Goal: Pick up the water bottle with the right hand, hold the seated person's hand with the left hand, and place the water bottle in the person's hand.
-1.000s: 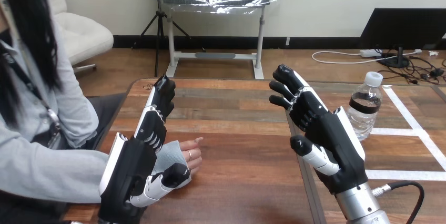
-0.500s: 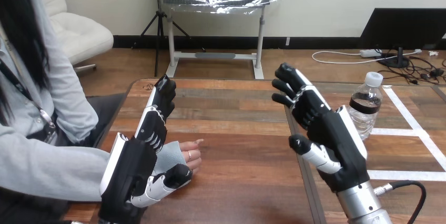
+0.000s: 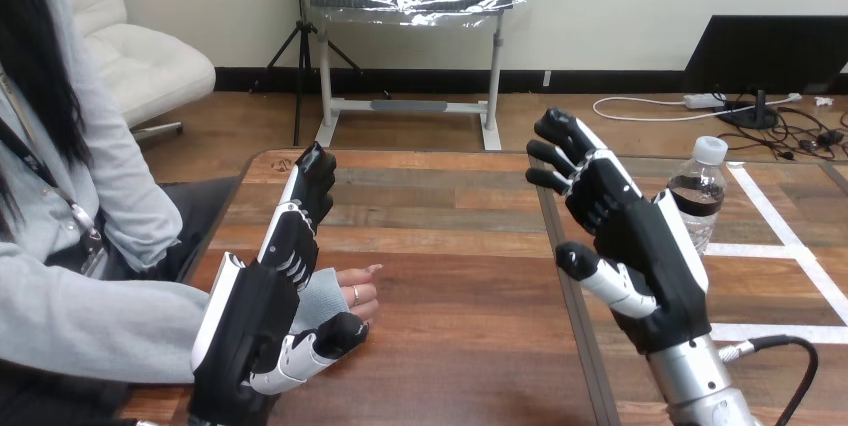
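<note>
A clear water bottle with a white cap stands upright on the table at the right. My right hand is raised just left of it, fingers straight and spread, partly covering the bottle's left side without gripping it. My left hand is upright at the lower left, fingers extended and thumb out. The person's hand rests on the table right behind my left hand, its fingertips showing past my palm. I cannot tell whether the two touch.
The wooden table has a seam running down its middle and white tape lines on its right part. The person sits at the left edge, grey sleeve on the table.
My right hand has shifted to the right and slightly up, closer to the bottle. The person's fingers curled in a little. My left hand has stayed put.
</note>
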Robot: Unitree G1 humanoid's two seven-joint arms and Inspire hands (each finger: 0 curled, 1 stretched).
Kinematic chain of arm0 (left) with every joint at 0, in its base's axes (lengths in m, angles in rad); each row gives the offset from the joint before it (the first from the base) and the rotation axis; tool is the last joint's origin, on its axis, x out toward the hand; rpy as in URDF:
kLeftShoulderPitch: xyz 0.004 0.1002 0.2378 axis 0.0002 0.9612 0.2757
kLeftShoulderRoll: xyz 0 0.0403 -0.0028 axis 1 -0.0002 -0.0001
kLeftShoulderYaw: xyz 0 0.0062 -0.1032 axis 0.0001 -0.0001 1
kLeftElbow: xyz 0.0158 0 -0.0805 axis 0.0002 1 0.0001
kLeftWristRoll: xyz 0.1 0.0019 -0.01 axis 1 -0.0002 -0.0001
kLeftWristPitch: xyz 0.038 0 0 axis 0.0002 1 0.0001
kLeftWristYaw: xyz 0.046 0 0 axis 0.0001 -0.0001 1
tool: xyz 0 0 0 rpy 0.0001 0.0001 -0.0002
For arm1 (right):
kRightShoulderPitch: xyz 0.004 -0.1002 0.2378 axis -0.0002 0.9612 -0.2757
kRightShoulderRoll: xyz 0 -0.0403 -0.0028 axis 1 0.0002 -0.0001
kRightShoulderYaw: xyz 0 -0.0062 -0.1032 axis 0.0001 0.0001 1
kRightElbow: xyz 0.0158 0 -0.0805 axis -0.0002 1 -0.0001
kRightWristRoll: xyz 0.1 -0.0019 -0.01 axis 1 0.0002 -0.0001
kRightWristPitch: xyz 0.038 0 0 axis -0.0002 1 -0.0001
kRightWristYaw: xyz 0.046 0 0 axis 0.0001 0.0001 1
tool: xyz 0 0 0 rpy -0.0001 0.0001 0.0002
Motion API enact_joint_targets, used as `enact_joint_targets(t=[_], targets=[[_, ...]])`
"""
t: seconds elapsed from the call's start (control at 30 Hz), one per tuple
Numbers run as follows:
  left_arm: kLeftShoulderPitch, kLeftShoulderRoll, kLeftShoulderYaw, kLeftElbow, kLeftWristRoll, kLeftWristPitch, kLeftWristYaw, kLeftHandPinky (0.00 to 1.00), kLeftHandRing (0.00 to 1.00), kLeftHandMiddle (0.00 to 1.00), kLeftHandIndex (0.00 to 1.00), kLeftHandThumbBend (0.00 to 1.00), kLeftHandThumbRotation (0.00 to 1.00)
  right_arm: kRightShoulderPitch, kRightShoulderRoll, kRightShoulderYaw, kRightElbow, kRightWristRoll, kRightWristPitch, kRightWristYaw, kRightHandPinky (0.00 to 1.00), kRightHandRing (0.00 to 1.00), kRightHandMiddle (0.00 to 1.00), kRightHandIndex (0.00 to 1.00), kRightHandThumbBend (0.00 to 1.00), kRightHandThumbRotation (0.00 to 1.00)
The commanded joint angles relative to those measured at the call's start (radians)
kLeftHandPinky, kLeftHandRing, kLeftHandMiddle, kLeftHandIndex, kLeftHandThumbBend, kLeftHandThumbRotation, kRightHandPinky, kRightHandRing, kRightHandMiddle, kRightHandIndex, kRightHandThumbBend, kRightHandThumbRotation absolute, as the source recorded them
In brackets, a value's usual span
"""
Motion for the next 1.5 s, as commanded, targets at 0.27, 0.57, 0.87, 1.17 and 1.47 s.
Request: enact_joint_targets(t=[0.27, 0.57, 0.87, 1.17, 1.47], targets=[[-0.063, -0.007, 0.008, -0.020, -0.007, -0.003, 0.001, 1.00, 1.00, 1.00, 1.00, 1.00, 0.70, -0.085, -0.002, -0.016, -0.040, 0.014, 0.011, -0.006, 0.83, 0.89, 0.92, 0.92, 1.00, 0.64], [-0.063, -0.005, 0.011, -0.020, 0.000, -0.001, 0.007, 1.00, 1.00, 1.00, 1.00, 1.00, 0.70, -0.087, -0.005, -0.018, -0.034, 0.014, 0.006, -0.002, 0.82, 0.89, 0.92, 0.92, 1.00, 0.64], [-0.065, -0.005, 0.011, -0.022, 0.001, 0.000, 0.009, 1.00, 1.00, 1.00, 1.00, 1.00, 0.70, -0.088, -0.008, -0.023, -0.034, 0.009, -0.001, -0.012, 0.83, 0.89, 0.93, 0.92, 1.00, 0.63], [-0.066, -0.001, 0.014, -0.017, 0.012, -0.005, 0.013, 1.00, 1.00, 1.00, 1.00, 1.00, 0.71, -0.097, -0.016, -0.040, -0.029, -0.003, -0.012, -0.046, 0.82, 0.89, 0.92, 0.92, 1.00, 0.62], [-0.065, 0.001, 0.015, -0.020, 0.022, -0.005, 0.019, 1.00, 1.00, 1.00, 1.00, 1.00, 0.71, -0.123, -0.035, -0.066, -0.019, -0.009, -0.013, -0.096, 0.81, 0.89, 0.92, 0.93, 1.00, 0.61]])
